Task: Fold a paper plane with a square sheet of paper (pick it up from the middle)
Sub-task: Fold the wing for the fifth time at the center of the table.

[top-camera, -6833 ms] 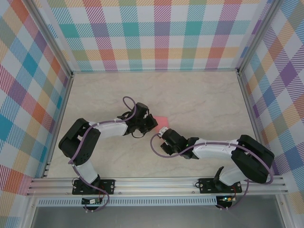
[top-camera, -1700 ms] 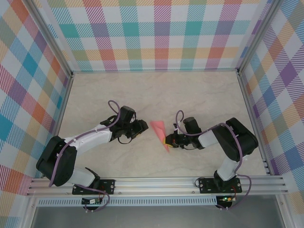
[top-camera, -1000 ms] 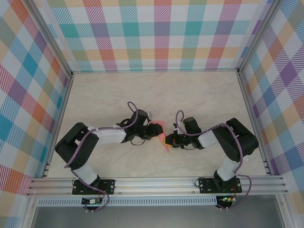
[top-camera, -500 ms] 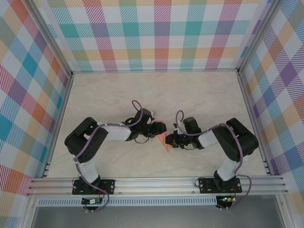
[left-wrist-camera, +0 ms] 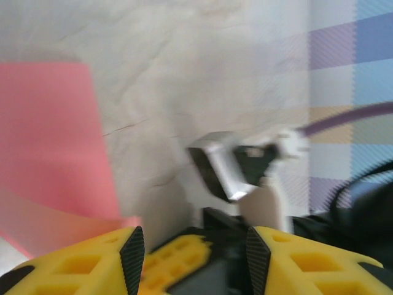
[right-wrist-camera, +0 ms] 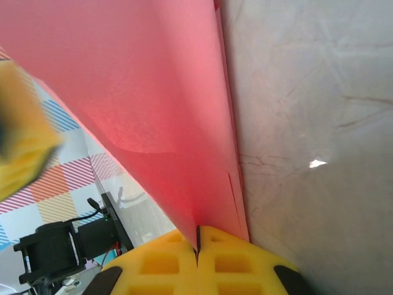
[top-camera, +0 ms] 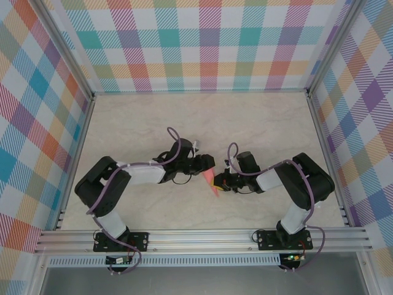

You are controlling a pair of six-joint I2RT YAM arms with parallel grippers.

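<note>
- The right gripper (right-wrist-camera: pixel 197 236) was clenched on the paper (right-wrist-camera: pixel 141 104), pinching a folded edge between fully closed fingers.
- The left gripper (left-wrist-camera: pixel 190 239) had its jaws apart and gripped nothing. The paper lay just outside one of its fingers, not between them.
- The paper, folded to a narrow pointed shape, sat near the middle of the table (top-camera: pixel 264 123), between the two grippers, with its tip toward the near edge. Whether it rested on the surface or hung just above it could not be told.
- Risk, collision: the two grippers stood very close together. Any further approach by the left one would likely strike the right fingers.
- Risk, stray crease: if the left jaws closed off the intended fold line, the thin sheet would probably take a crooked crease that spoils the plane's symmetry.
- Risk, slip or tear: a sideways pull by the left gripper against the right pinch could drag the paper free or rip it at the pinch.
- Risk, crumpling: a finger pressing on the unsupported flap could buckle it.
</note>
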